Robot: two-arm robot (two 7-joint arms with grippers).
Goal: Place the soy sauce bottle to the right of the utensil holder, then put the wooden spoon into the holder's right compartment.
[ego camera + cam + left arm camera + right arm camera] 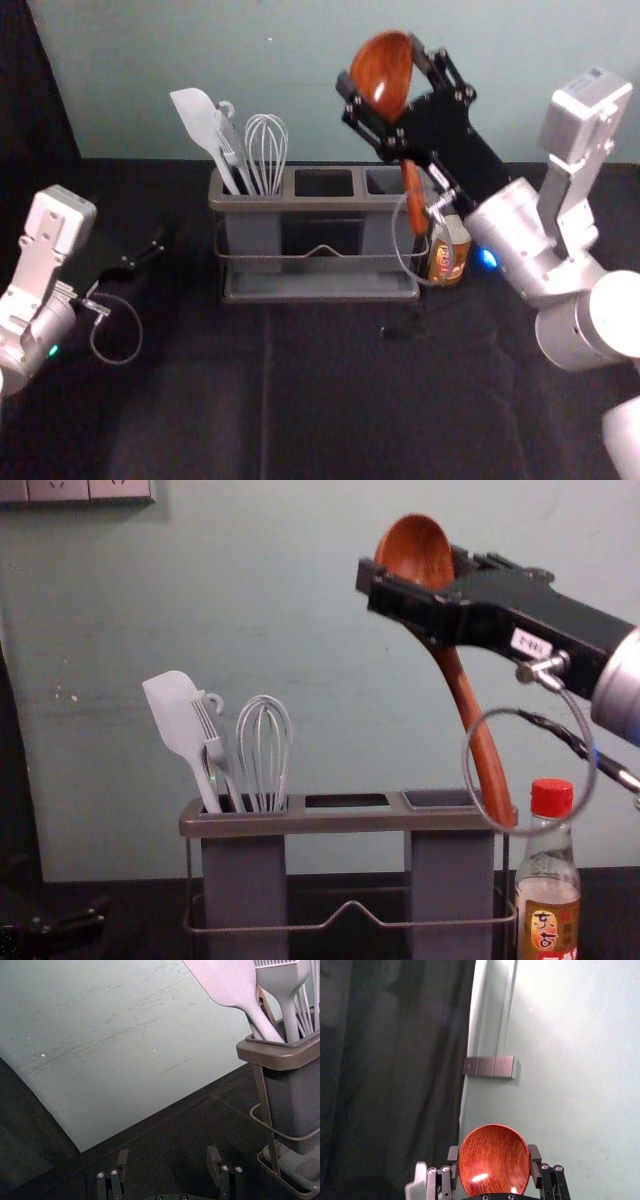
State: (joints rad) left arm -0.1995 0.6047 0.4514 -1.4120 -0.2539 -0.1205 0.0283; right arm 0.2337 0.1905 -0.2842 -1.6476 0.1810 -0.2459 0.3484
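My right gripper [381, 68] is raised above the right end of the utensil holder [320, 293], shut on the wooden spoon [411, 190] at its bowl. In the right wrist view, the spoon's bowl [492, 1160] sits between the fingers of my right gripper [494, 1154]. The handle slants down in the chest view, its lower end overlapping the rim beside the right compartment [438, 799]; whether they touch, I cannot tell. The soy sauce bottle [548, 905], red-capped, stands upright just right of the holder. Left of the holder, my left gripper [152, 256] is open and empty, also in the left wrist view [168, 1156].
A white spatula [180, 715], a brush and a whisk [264, 750] stand in the holder's left compartment. Behind the dark-covered table [330, 390] rises a pale wall. A cable loop hangs from the right gripper in front of the bottle's neck.
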